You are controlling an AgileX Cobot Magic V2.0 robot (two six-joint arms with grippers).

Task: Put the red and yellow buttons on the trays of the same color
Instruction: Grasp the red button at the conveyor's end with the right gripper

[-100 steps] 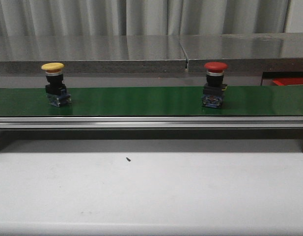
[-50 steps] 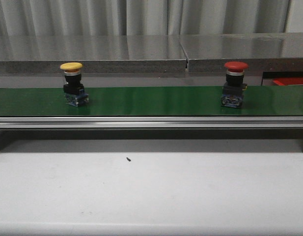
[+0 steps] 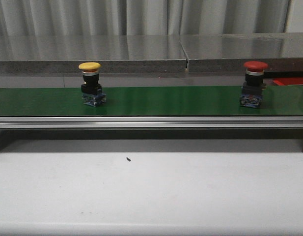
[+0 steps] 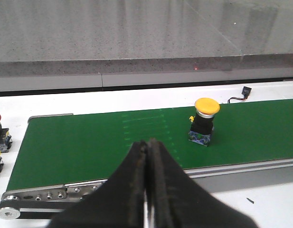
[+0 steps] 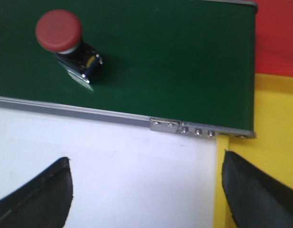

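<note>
Front view: green belt (image 3: 156, 101) on white table (image 3: 151, 191) | left gripper (image 4: 147, 147) pressed together | right gripper (image 5: 146, 190) spread

Pale grey curtains (image 3: 141, 17) hang in soft vertical folds across the back. Just below them runs a long speckled grey ledge (image 3: 87, 51), glossy, catching reflections, with a seam (image 3: 185, 59) splitting it in two. Nearer than the ledge lies the white table (image 3: 151, 191), evenly lit, one tiny dark speck (image 3: 128, 159) on it.
</note>
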